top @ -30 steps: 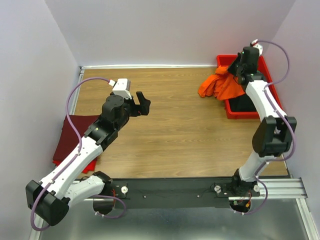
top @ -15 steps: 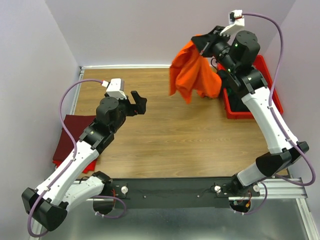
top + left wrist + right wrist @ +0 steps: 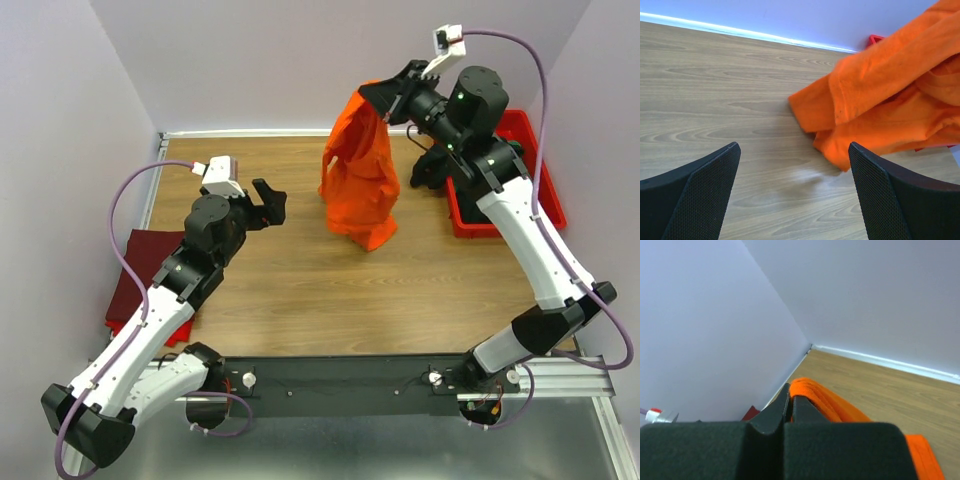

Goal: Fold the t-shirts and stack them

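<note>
One shirt [image 3: 360, 185], lifted off the tray [image 3: 540, 185], now hangs from my clamped right gripper [image 3: 378, 92]; left gripper [image 3: 270, 200] wide, empty; spreading follows.

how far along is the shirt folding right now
Done: one maroon t-shirt lies flat, seemingly folded, at the table's left edge. In hand: the right hand is shut on the orange t-shirt, dangling it crumpled over the table; the left hand is open and empty. Left: fold and stack the orange one; the red tray's contents are hidden.
</note>
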Tool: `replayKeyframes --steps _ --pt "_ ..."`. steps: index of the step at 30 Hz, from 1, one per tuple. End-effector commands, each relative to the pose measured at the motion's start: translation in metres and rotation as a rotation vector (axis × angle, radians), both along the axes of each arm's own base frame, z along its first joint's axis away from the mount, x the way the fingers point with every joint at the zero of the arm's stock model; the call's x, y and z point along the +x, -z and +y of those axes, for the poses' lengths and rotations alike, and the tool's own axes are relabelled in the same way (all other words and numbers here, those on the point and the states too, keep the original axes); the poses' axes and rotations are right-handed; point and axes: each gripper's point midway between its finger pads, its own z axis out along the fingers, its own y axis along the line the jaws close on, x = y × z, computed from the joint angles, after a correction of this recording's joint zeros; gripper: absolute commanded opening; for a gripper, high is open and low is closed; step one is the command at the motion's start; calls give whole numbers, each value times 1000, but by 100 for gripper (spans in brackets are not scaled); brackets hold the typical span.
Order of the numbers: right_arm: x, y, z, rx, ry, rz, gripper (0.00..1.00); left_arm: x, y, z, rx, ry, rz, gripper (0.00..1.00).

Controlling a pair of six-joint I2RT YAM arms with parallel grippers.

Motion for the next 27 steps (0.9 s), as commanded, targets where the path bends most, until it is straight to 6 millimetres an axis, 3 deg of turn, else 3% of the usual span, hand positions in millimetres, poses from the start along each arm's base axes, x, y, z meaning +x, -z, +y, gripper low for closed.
replayKeyframes --steps 1,3,4,5,7,8,10,15,16,19,20,22,23,25,26,27 --pt "-2 43 34 -40 -103 85 1 2 -6 5 -8 -28 2 96" --pt "4 65 37 -72 -90 128 23 3 -6 4 -7 -24 4 96" --pt "9 97 35 -118 -70 183 40 3 -7 3 -7 -20 2 96" --pt "18 112 26 -143 3 204 70 3 -8 3 -5 -19 2 96" --pt "27 143 7 -221 110 235 85 3 -6 5 2 -23 4 96" --pt "40 169 -18 -278 265 270 89 2 -6 6 6 -24 3 96" --pt "50 193 -56 -345 432 299 91 3 -4 8 19 -29 5 96" --pt "89 238 -134 -317 581 434 90 5 0 10 37 -26 10 96" --pt "99 259 -142 -338 600 473 90 6 1 10 38 -26 10 96" --pt "120 280 -168 -385 704 504 90 7 2 10 42 -22 11 96" --pt "128 304 -172 -419 725 542 91 7 2 11 43 -25 11 96" --pt "140 314 -186 -429 777 561 92 9 3 12 46 -26 8 96" --pt "146 337 -190 -450 789 598 94 9 2 12 46 -23 7 96" --pt "157 349 -199 -451 816 618 95 9 2 13 47 -24 7 96" --pt "165 345 -200 -444 829 607 96 10 1 13 47 -24 4 96" --pt "172 360 -207 -466 861 625 96 10 1 12 47 -19 4 96"
